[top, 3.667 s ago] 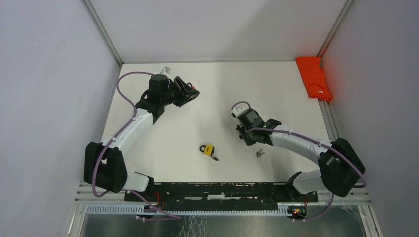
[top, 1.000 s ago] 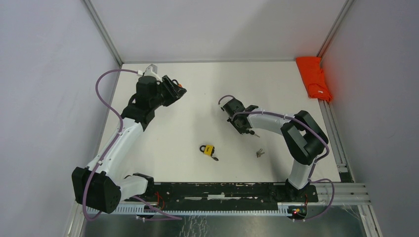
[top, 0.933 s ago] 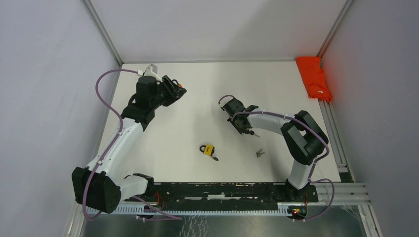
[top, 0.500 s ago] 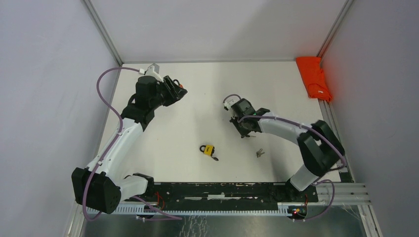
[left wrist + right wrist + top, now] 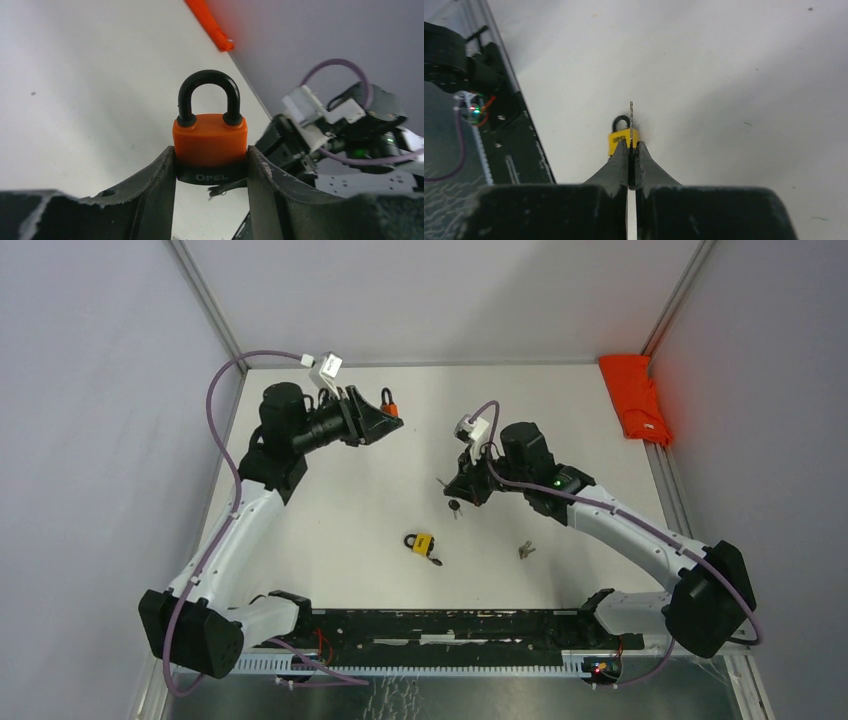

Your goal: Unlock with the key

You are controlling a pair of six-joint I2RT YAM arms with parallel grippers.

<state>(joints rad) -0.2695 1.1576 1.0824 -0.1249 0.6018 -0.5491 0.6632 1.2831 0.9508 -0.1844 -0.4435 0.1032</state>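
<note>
left claw (image 5: 210,167) clamped on orange padlock (image 5: 210,140), shackle outward. right claw (image 5: 631,150) pinching key (image 5: 631,116). yellow padlock (image 5: 423,542) on surface (image 5: 560,410), 7 o'clock from right claw.

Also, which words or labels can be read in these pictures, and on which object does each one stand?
"OPEL": on the black base of the orange padlock, clamped in the left gripper.
Yellow padlock: a dark marking, too blurred to read.
</note>
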